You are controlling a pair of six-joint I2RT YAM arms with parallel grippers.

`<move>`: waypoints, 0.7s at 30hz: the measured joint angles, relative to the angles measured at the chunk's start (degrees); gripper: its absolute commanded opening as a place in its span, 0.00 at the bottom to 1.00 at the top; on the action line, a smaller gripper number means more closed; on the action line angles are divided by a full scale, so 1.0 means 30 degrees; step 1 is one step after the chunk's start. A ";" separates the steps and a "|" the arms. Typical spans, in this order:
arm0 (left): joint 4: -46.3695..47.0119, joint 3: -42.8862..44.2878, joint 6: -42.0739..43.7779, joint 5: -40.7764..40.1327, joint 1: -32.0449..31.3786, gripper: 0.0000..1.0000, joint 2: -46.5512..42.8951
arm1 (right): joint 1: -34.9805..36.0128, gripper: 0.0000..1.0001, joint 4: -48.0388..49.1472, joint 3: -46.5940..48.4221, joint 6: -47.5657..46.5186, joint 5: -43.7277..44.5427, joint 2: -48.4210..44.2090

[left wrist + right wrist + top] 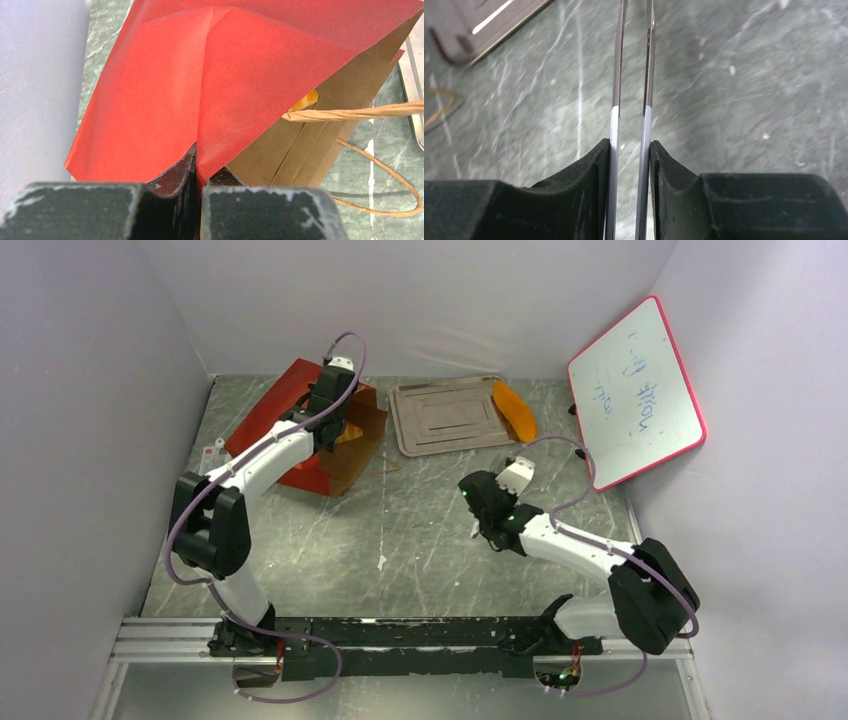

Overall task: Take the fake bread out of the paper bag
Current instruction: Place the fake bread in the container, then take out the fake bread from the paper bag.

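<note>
The red paper bag (290, 430) lies tilted at the back left, its brown mouth facing right. My left gripper (335, 412) is shut on the bag's upper red edge (200, 75), the paper pinched between the jaws (200, 162). A small orange bread piece (306, 101) shows just inside the mouth, above a cord handle (360, 113). An orange crescent (514, 410) lies on the right end of the silver tray (440, 418). My right gripper (482, 508) hovers over mid-table, shut on metal tongs (616, 75) whose two thin blades point forward, empty. The other bread pieces are hidden.
A red-framed whiteboard (637, 390) leans against the right wall. A corner of the tray (484, 27) and a loop of the bag's cord (439, 107) show at the left of the right wrist view. A small white tag (212, 452) lies by the left wall.
</note>
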 measured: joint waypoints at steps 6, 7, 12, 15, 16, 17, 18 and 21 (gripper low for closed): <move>0.0080 -0.0401 0.0080 0.0066 -0.0044 0.07 -0.0488 | 0.2769 0.14 -0.0474 0.0867 -0.0889 -0.0117 -0.0029; 0.0109 -0.0466 0.0095 0.0073 -0.0044 0.07 -0.0583 | 0.3024 0.14 -0.0466 0.1107 -0.1180 -0.0197 0.0036; 0.0466 -0.1311 0.0386 0.0444 -0.0066 0.07 -0.1421 | 0.4320 0.15 0.0539 0.2025 -0.3650 -0.1530 0.0131; 0.0794 -0.2149 0.0627 0.0918 -0.0124 0.07 -0.2076 | 0.4539 0.16 0.1384 0.2084 -0.5370 -0.3053 0.0131; 0.1035 -0.2506 0.0743 0.1107 -0.0146 0.07 -0.2324 | 0.4568 0.17 0.1537 0.2106 -0.5909 -0.3534 0.0131; 0.1246 -0.2878 0.0882 0.1304 -0.0168 0.07 -0.2594 | 0.4583 0.17 0.1603 0.2164 -0.6455 -0.4007 0.0131; 0.1413 -0.3235 0.1027 0.1443 -0.0197 0.07 -0.2871 | 0.4597 0.18 0.1654 0.2273 -0.7023 -0.4532 0.0131; 0.2011 -0.4044 0.1486 0.1792 -0.0277 0.07 -0.3570 | 0.4765 0.19 0.1829 0.2718 -0.8480 -0.6120 0.0131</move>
